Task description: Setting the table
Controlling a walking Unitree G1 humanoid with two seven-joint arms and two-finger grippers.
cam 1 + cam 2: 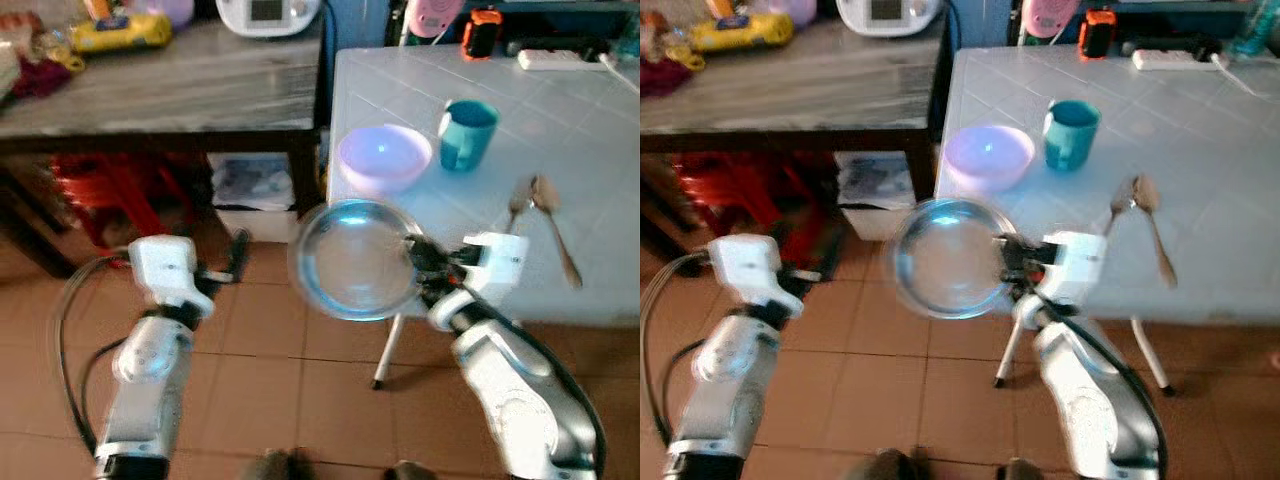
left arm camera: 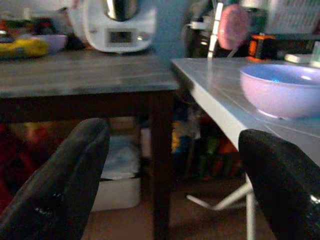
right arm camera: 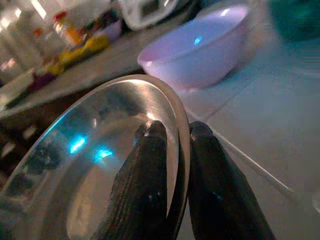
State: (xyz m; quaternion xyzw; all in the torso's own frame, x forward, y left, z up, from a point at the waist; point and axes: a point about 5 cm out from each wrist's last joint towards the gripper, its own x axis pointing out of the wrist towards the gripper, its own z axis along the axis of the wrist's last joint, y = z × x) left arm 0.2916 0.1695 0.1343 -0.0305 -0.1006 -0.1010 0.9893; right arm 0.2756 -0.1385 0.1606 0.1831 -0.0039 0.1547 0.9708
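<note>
A shiny steel plate [image 1: 355,258] hangs over the near left corner of the white tiled table [image 1: 600,150], partly beyond its edge. My right gripper [image 1: 415,262] is shut on the plate's rim, one finger [image 3: 145,180] on each face. A lilac bowl [image 1: 383,157] stands just behind the plate, a teal mug [image 1: 468,133] to its right. A fork and a spoon [image 1: 550,222] lie side by side further right. My left gripper [image 2: 175,180] is open and empty, a little above table height beside the dark table.
A dark wooden table [image 1: 170,85] at the left carries a white appliance [image 1: 268,12] and a yellow toy. Red stools and a white box [image 1: 250,195] sit under it. An orange device [image 1: 482,32] and a power strip [image 1: 560,58] lie at the white table's far side.
</note>
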